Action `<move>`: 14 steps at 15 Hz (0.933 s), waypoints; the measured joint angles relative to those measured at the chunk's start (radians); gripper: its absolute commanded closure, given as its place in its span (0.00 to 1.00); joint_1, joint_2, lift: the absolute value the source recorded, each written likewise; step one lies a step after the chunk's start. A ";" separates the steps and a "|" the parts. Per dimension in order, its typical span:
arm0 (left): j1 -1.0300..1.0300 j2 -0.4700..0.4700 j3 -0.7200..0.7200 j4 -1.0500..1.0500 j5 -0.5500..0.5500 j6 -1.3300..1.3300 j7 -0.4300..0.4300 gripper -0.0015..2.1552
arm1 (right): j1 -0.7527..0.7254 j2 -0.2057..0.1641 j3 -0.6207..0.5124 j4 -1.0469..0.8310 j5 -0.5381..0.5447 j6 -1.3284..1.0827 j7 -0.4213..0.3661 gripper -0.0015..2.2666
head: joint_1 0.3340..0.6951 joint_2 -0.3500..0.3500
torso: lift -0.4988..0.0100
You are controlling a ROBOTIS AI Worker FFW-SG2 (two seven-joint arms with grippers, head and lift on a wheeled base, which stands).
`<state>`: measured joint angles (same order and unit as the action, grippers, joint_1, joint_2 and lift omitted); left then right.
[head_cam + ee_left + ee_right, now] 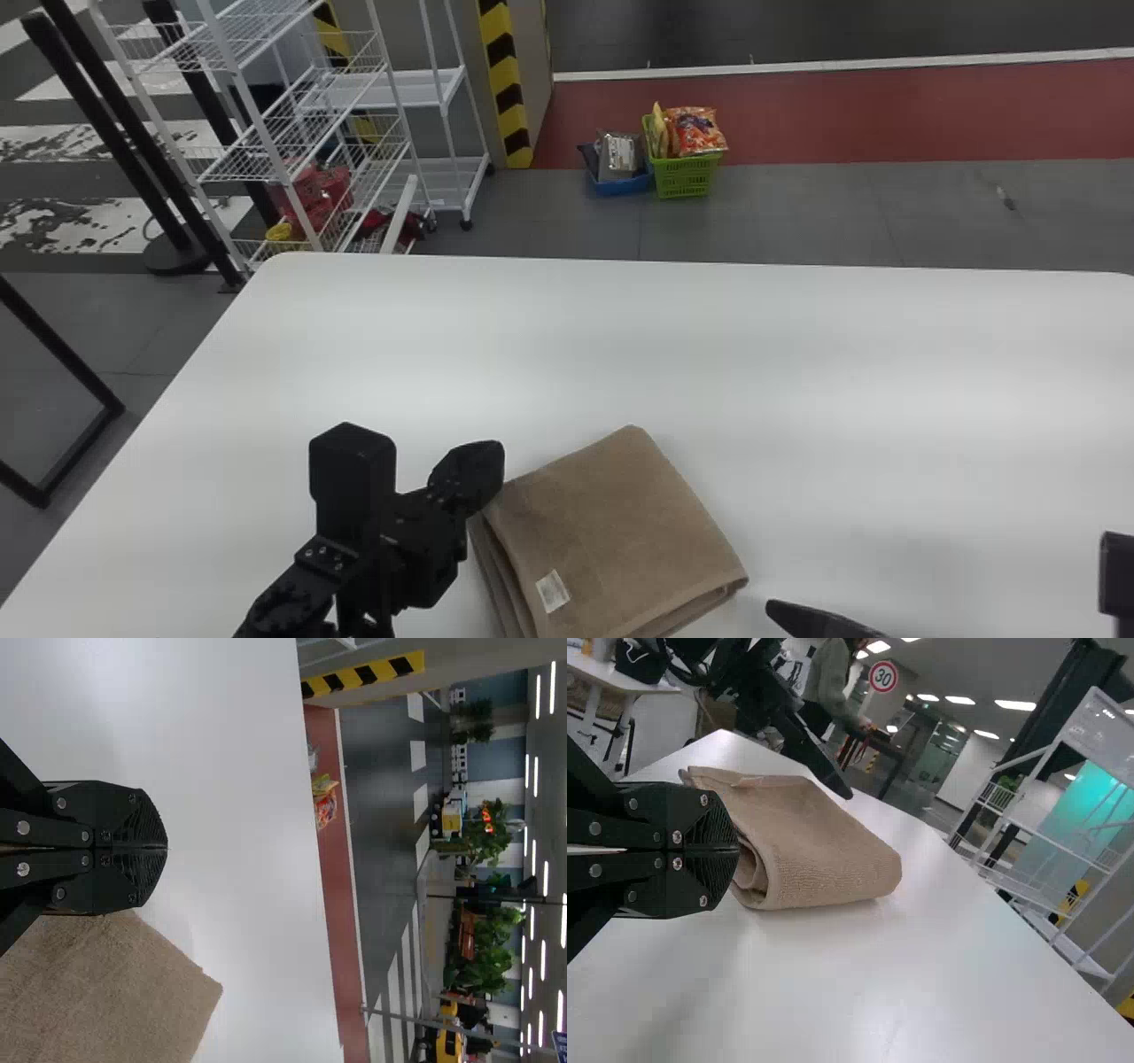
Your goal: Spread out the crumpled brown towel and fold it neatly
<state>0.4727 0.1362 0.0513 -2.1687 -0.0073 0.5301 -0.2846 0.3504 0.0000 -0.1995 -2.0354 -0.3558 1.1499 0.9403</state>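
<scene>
And here's the left gripper [478, 474], fingers pressed together with nothing between them, poised at the upper-left edge of the brown towel [611, 532]! The towel lies folded in layers on the white table [797, 372], a pale label [553, 591] facing up, to the right of those fingertips. Over on its other side, the right gripper [784, 611] has its empty fingers closed too, tips pointing towelward, just short of the cloth.

Could pass freely over the table [709, 337] beyond the towel [611, 532]. Was blocked low down by the towel, by the left gripper [485, 470] at its left edge and the right gripper [780, 610] near its right corner.
</scene>
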 measured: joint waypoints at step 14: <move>0.056 0.035 0.014 -0.050 0.004 0.076 -0.032 0.99 | -0.189 0.000 0.115 0.061 0.110 0.070 -0.146 0.84 | 1.00 0.84 | 0.73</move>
<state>0.5286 0.1709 0.0652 -2.2188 -0.0035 0.6061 -0.3163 0.1615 0.0000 -0.0841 -1.9747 -0.2456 1.2195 0.7945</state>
